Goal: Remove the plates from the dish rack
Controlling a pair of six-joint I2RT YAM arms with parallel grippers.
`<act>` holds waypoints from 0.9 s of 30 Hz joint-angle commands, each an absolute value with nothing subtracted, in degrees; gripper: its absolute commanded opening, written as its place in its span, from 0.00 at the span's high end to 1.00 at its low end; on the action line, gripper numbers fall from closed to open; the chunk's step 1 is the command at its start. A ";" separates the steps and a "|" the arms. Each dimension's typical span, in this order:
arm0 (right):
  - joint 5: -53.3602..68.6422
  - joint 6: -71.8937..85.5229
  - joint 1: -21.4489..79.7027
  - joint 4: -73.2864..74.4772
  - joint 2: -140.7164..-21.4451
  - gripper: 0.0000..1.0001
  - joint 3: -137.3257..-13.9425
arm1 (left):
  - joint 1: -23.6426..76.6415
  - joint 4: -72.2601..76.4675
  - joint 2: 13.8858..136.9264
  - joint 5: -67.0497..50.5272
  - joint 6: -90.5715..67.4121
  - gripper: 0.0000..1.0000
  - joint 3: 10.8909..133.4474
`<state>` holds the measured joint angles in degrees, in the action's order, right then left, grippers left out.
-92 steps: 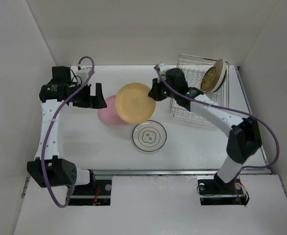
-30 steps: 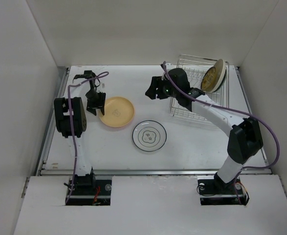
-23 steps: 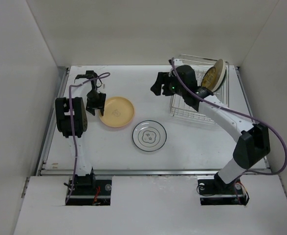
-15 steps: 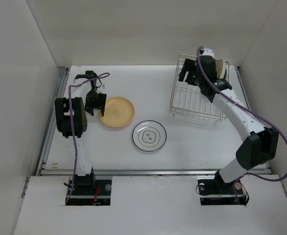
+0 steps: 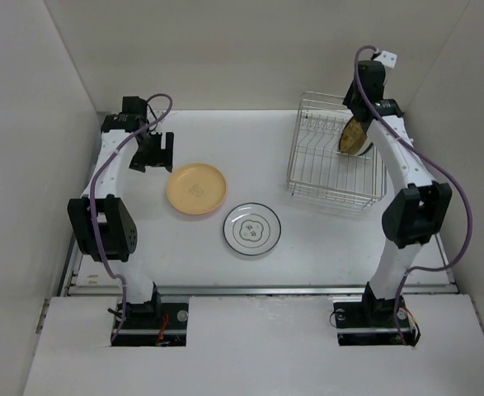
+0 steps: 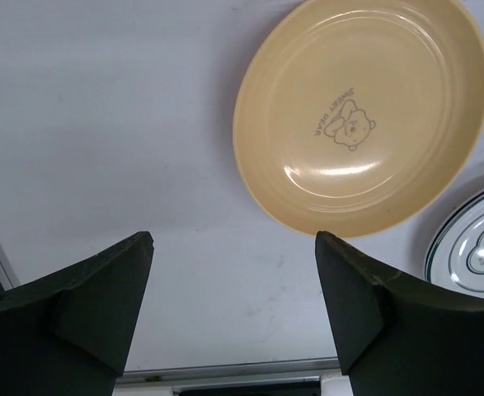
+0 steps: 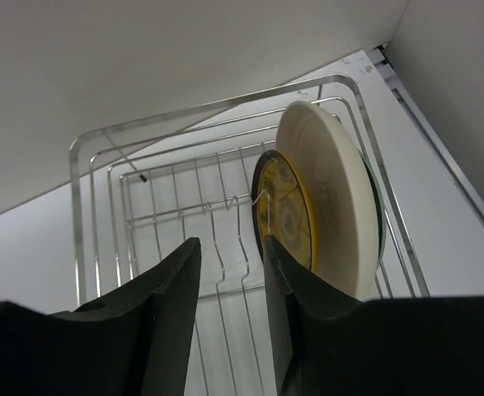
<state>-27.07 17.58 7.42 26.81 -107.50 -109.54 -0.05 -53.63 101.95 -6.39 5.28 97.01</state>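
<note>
The silver wire dish rack [image 5: 324, 177] stands at the back right. Three plates stand upright at its right end: a mustard one [image 7: 287, 214], a cream one [image 7: 332, 190] and, behind it, a sliver of dark green rim [image 7: 379, 216]. My right gripper [image 7: 231, 242] hangs over the rack [image 7: 143, 190], open with a narrow gap and empty; its right finger is just left of the mustard plate's edge. A tan-yellow plate [image 5: 196, 188] and a white dark-rimmed plate [image 5: 252, 228] lie on the table. My left gripper [image 6: 233, 239] is open, back from the tan-yellow plate [image 6: 361, 115].
White walls enclose the table on three sides; the rack sits close to the right wall. A metal rail [image 5: 258, 289] runs along the near table edge. The white plate [image 6: 472, 247] lies just right of the tan-yellow one in the left wrist view.
The left gripper let go of the tan-yellow plate, closed a little and drew back to the far left. The right arm swung from left of the rack to above its right end, jaws widening.
</note>
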 commanded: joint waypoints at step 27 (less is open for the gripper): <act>-34.90 16.87 3.52 34.01 -129.20 0.45 -119.18 | 0.09 -57.04 99.14 -10.28 5.54 0.22 92.72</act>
<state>-37.39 16.32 4.64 33.32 -129.58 -117.80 -0.05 -55.59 99.37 -9.37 5.32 92.71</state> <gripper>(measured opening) 0.545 0.779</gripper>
